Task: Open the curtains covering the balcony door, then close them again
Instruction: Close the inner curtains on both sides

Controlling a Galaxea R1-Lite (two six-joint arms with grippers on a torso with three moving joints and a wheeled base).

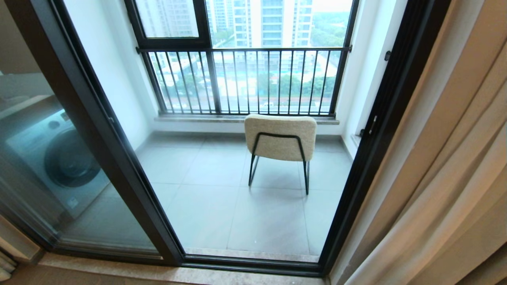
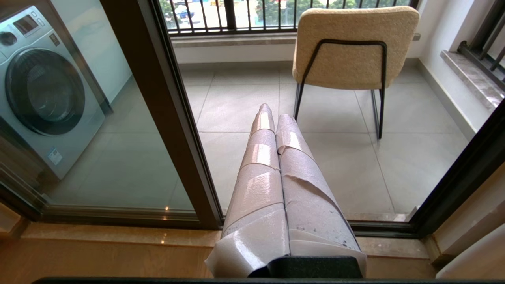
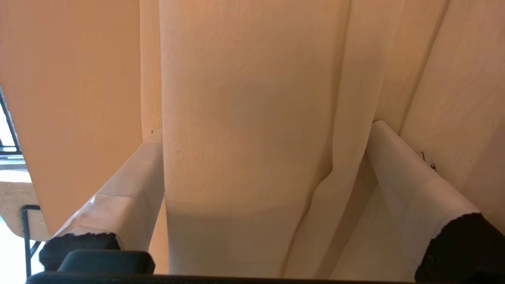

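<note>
The curtains (image 1: 447, 166) hang bunched in folds at the right edge of the balcony door (image 1: 130, 178), whose opening is uncovered. Beyond it one chair (image 1: 280, 138) stands on the balcony floor; one washing machine (image 1: 55, 158) shows behind the left glass. The right gripper (image 3: 262, 130) reaches into the fabric, fingers spread wide with a fold between them, unclamped. The left gripper (image 2: 275, 114) points towards the doorway, fingers pressed together, empty.

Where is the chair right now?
In the head view the chair stands out on the balcony's tiled floor, right of centre, its back toward the robot, just before the railing and beyond the balcony door.
</note>
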